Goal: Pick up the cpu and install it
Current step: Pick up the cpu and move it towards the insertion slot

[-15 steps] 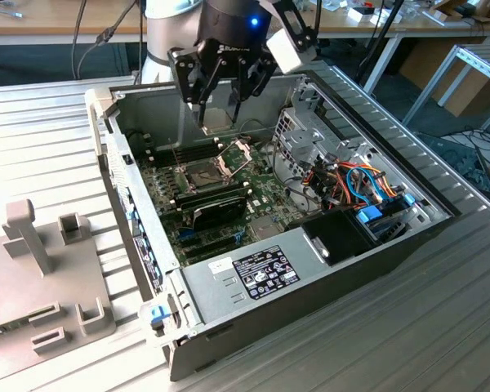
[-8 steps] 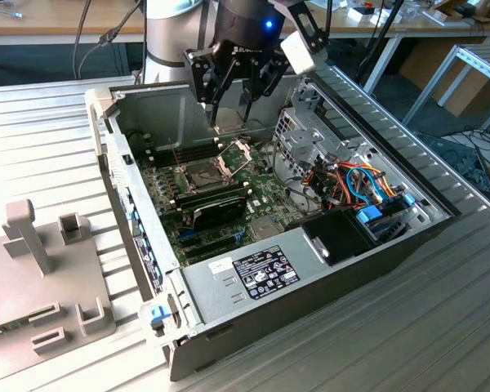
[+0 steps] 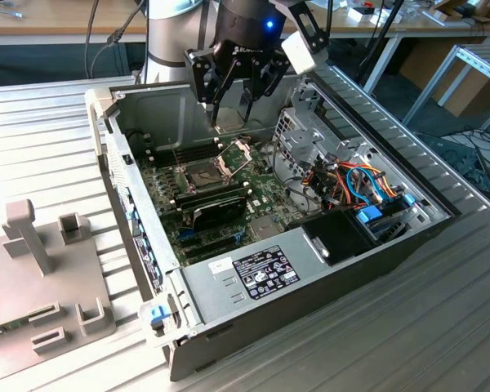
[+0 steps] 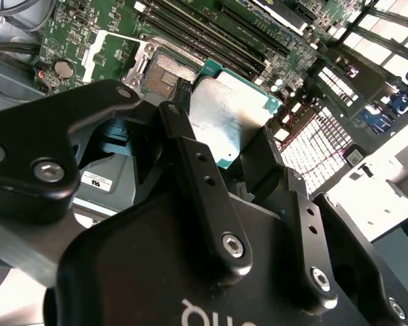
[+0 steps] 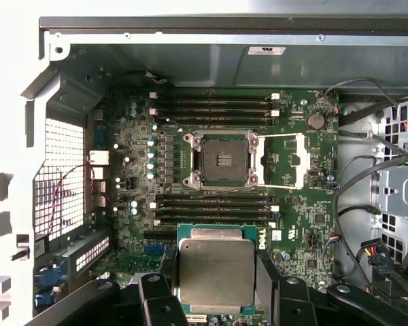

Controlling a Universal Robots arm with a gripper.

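The cpu (image 5: pixel 216 270), a flat square chip with a dull silver top and green rim, hangs between the two black fingers of my gripper (image 5: pixel 217 285), which is shut on its edges. In the second wrist view the cpu (image 4: pixel 228 112) shows past the fingers (image 4: pixel 183 146). It is held above the green motherboard (image 5: pixel 132 183), apart from the bare socket (image 5: pixel 221 159), whose hinged metal frame (image 5: pixel 289 159) is folded open to one side. In the exterior view my gripper (image 3: pixel 229 121) hovers over the far part of the open computer case, above the socket (image 3: pixel 202 173).
Memory slots (image 5: pixel 214 105) flank the socket on both sides. A black oblong module (image 3: pixel 218 209) lies just in front of the socket, with the power supply (image 3: pixel 257 273) nearer. A drive cage (image 3: pixel 306 139) and coloured cables (image 3: pixel 363 184) fill the exterior view's right. Case walls (image 3: pixel 114 155) surround the board.
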